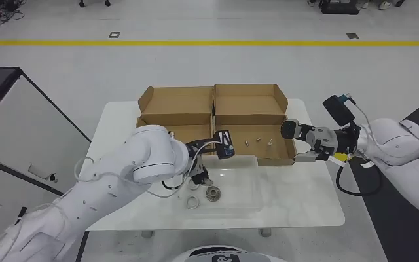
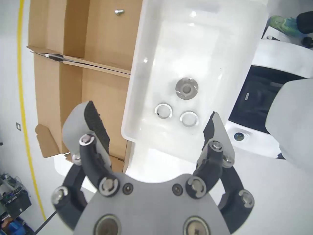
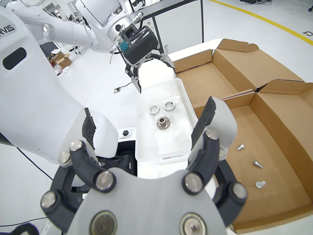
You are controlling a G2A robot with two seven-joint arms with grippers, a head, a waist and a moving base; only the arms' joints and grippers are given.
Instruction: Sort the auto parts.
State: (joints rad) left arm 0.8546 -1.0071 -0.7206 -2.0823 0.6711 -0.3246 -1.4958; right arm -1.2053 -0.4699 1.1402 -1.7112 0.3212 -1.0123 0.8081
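Pick-up stage | left gripper (image 2: 152,113) wide, empty, over left end of tray (image 2: 133,69), where two rings (image 2: 163,111) and hub (image 2: 186,88) lie | right gripper (image 3: 149,108) wide, empty | best: straddle one ring, clear of its neighbour.

You'll see two metal rings (image 2: 163,111) and an upright flanged hub (image 2: 186,88) in the clear bin (image 2: 136,57). Three bolts (image 3: 257,164) lie in the cardboard box (image 3: 273,128) at its 1 o'clock.
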